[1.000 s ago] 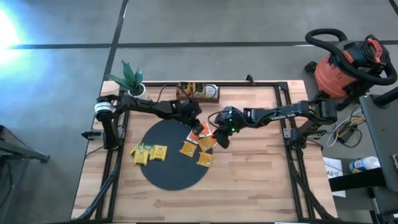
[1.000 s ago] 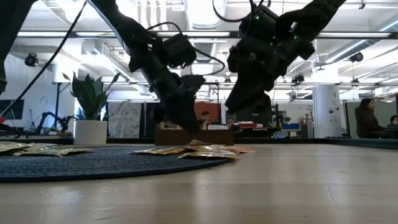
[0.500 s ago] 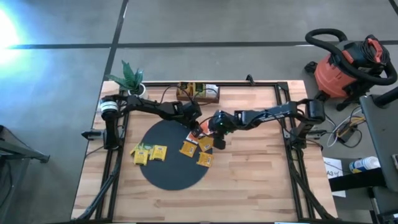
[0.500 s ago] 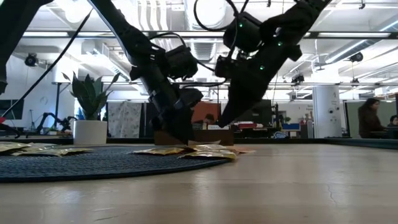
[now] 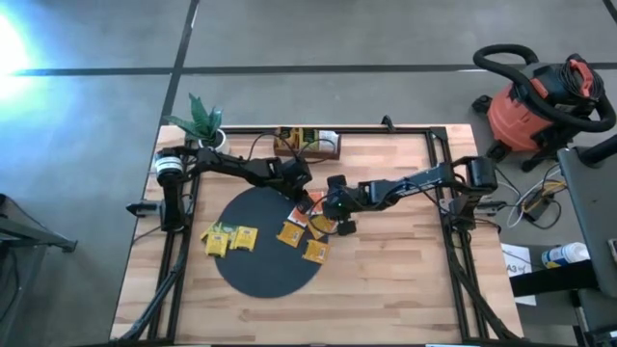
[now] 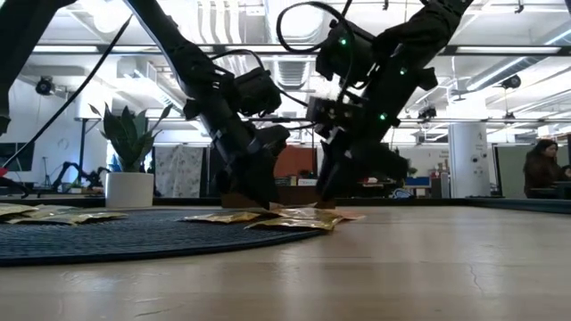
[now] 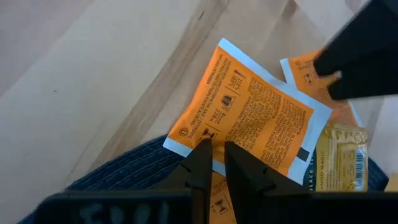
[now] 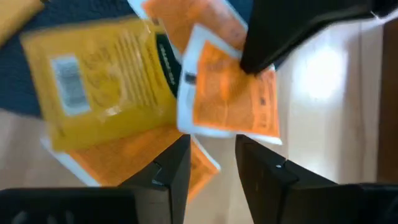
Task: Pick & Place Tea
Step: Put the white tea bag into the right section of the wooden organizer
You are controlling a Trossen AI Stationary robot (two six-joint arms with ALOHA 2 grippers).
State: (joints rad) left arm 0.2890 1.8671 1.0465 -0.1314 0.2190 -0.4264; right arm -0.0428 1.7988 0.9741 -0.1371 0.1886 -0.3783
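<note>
Several tea packets lie flat on and beside the black round mat [image 5: 260, 265]: yellow ones [image 5: 231, 237] at its left, and orange and yellow ones [image 5: 291, 232] bunched at its far right rim. My left gripper [image 7: 216, 151] slants down over an orange packet [image 7: 255, 118] that lies half on the mat's rim, its fingers a narrow gap apart at the packet's edge. My right gripper [image 8: 211, 155] hovers open, slanting down over a neighbouring orange packet [image 8: 233, 102] and a yellow one [image 8: 106, 81]. In the high view the two grippers [image 5: 306, 200] [image 5: 328, 210] stand close together. My left gripper has its fingertips [image 7: 204, 149] at the white-bordered edge [image 7: 186, 140] of the orange packet, coming slanting from above. The packet lies flat. I cannot tell whether the tips touch it.
A brown wooden tray [image 5: 307, 143] stands at the table's far edge, a potted plant [image 5: 202, 120] at the far left corner. Bare wood lies right of and in front of the mat. A red vacuum [image 5: 535, 96] stands off the table; a person [image 6: 544, 169] sits far behind.
My right gripper has gone toward the table's left, closing on the left gripper and the orange packets, and has sunk and rolled about its own axis. My left gripper has sunk a little over the same packets. The packets lie where they were.
</note>
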